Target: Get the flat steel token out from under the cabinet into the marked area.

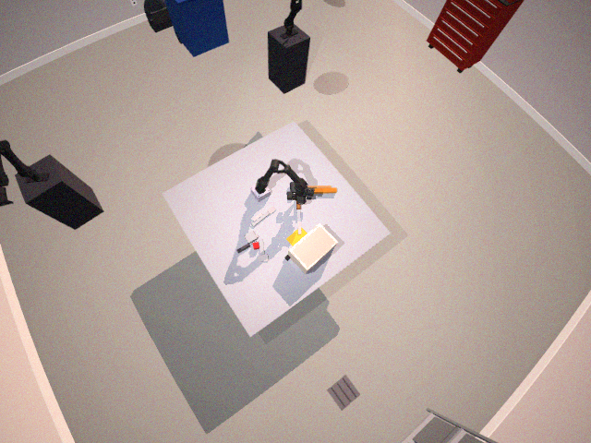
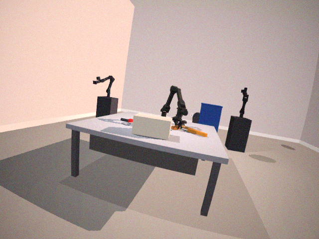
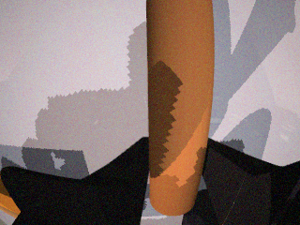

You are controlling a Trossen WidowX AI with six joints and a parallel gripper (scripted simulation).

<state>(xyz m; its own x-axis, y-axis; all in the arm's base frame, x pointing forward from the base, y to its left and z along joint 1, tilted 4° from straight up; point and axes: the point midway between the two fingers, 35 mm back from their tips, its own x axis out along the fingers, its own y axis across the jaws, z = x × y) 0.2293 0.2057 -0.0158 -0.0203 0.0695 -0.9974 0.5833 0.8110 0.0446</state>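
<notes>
My gripper [image 1: 299,196] [image 3: 177,175] is shut on the orange handle of a tool [image 1: 298,207] [image 2: 175,127] [image 3: 180,94]. In the top view a thin pale shaft runs from the handle towards the cabinet, and its far end is over or beside the yellow marked area [image 1: 294,236]. I cannot tell whether it touches the table. The cream cabinet [image 1: 312,247] [image 2: 152,126] stands directly behind the yellow area. The steel token cannot be made out in any view. Vent slots are not visible on the cabinet from these angles.
A long orange object [image 1: 325,189] [image 2: 197,132] lies beside the gripper. A pale bar [image 1: 263,216], a pale block [image 1: 251,235] and a dark-handled item with a red part [image 1: 256,245] [image 2: 130,120] lie on the table [image 1: 252,305]. A small black block [image 1: 287,257] is beside the cabinet.
</notes>
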